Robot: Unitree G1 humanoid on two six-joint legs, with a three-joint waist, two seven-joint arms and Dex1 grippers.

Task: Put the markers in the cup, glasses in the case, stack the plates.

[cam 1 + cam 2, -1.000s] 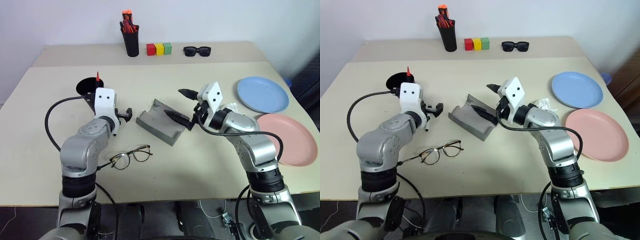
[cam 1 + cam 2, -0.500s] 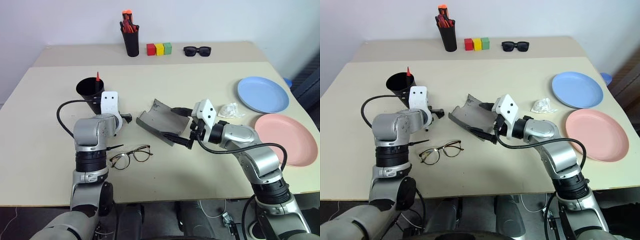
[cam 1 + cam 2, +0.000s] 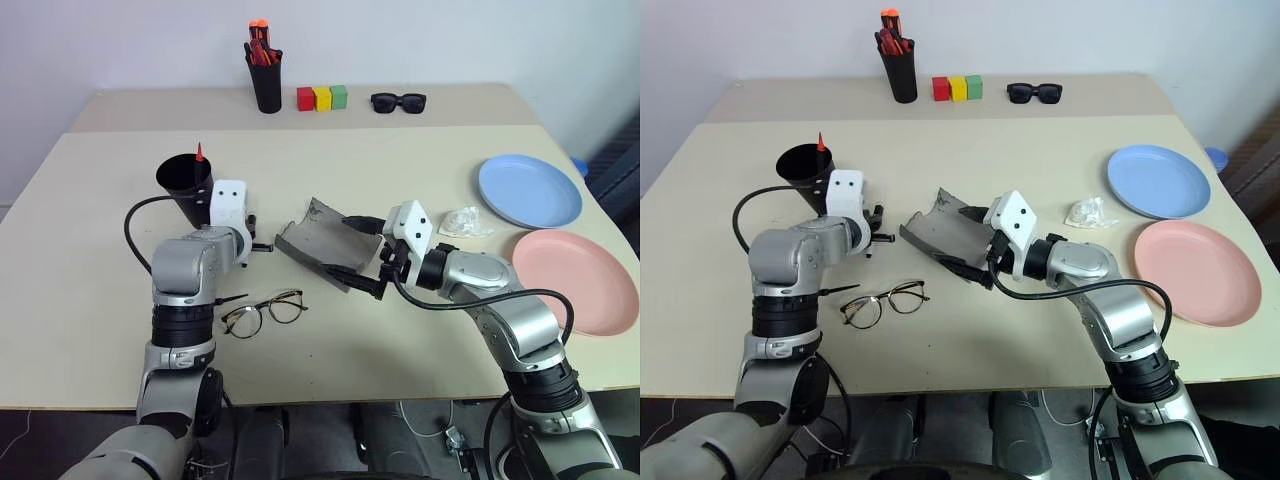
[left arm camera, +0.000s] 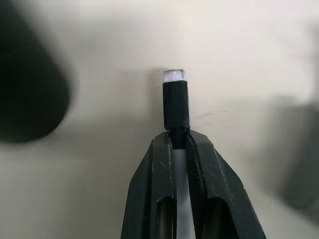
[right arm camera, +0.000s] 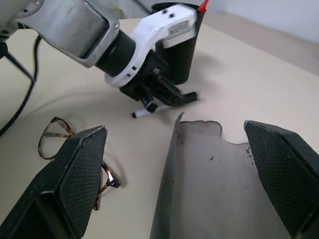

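Left gripper (image 4: 179, 144) pinches the white marker (image 4: 176, 104) right of the cup (image 3: 184, 181); right gripper (image 5: 174, 164) spread wide around the open case (image 3: 322, 243).

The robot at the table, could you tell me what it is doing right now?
It is tidying a table. Its left gripper is shut on the white marker, close beside the black cup, which already holds a red-tipped marker. The right gripper is open astride the open grey case. The glasses lie on the table, not yet cased, and the blue plate and pink plate sit side by side, unstacked.
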